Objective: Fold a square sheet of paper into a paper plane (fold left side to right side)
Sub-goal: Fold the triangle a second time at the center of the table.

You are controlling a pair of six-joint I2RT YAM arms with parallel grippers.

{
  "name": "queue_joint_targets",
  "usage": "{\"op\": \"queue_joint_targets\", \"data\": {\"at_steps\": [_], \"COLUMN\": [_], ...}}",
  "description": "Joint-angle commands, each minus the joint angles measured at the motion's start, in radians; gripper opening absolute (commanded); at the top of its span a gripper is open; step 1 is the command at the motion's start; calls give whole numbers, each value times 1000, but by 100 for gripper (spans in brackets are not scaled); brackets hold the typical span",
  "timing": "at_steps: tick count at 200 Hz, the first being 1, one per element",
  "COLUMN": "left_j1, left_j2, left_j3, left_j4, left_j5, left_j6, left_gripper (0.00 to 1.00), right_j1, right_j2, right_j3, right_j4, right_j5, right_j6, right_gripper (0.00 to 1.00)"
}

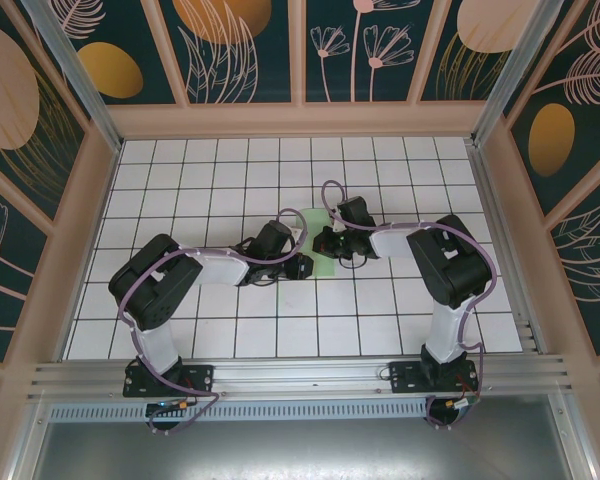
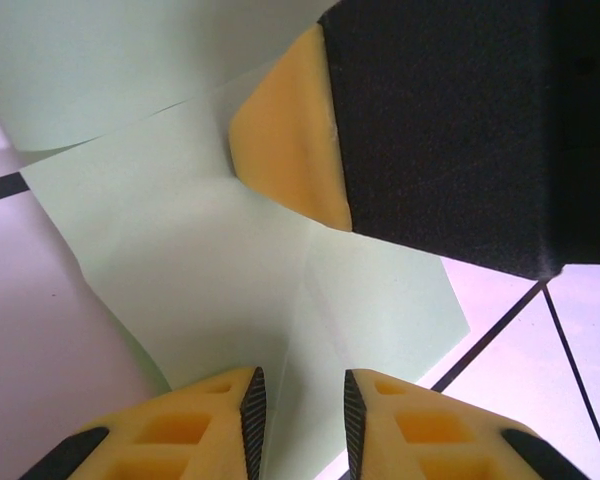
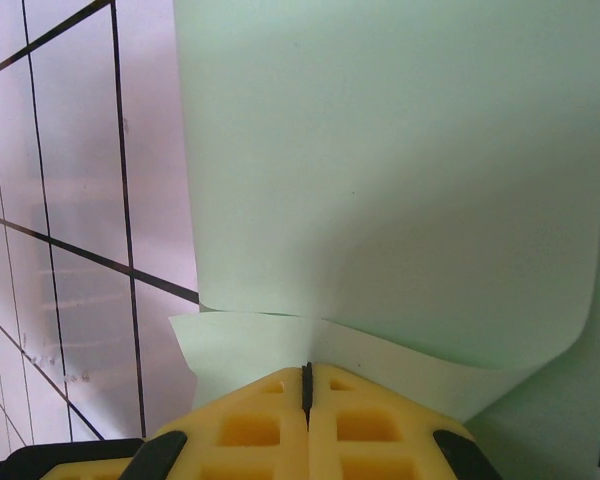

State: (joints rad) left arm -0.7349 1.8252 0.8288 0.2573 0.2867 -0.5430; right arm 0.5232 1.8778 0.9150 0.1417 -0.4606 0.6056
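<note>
step: my read is the left-to-right fold, early in the task, flap up and not yet laid
left gripper [image 2: 300, 385]: bottom centre of left wrist view. Jaws narrow, a slit apart, paper under the slit, nothing visibly pinched. Should pin the flat layer just beside the fold line so it can't slide.
sheet [image 1: 320, 268]: centre of top view, mid-desk [image 1: 230, 170], between the two grippers
right gripper [image 3: 306, 372]: bottom centre of right wrist view. Jaws shut, the paper's edge looks pinched at the tips. Should carry that edge over in a low arc with no tugging, since thin paper drags or tears.
alignment: match edge to edge before pressing, then crease from the middle outward
sheet look: pale mint, thin, limp. Lower layer flat on the desk, big flap rising and curling over across the upper right wrist view. Faint crease runs up from the left jaws in the left wrist view. No dart shape yet.
</note>
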Motion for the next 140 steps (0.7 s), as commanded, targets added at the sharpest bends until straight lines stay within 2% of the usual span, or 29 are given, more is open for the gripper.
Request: {"op": "queue_joint_targets", "data": {"at_steps": [1,41,88,140], "left_j1": [3,5,4,4], "left_j2": [15,25,39,33], "left_j3": [-19,-46,-65,-72], "left_j4": [-32,-7,-14,-21], "left_j5": [-13,12,-1,-12], "left_j6": [17,13,13,17], "left_gripper": [31,28,24,23], "right_j1": [7,3,-2,74], "right_j2": [14,-14,-141,-118], "right_j3": [10,29,14,-41], "right_j4": [-82,-59,-64,17], "right_j5": [36,12,45,48], "right_j6": [-29,-38,-42,12], "right_gripper": [0,0,0,0]}}
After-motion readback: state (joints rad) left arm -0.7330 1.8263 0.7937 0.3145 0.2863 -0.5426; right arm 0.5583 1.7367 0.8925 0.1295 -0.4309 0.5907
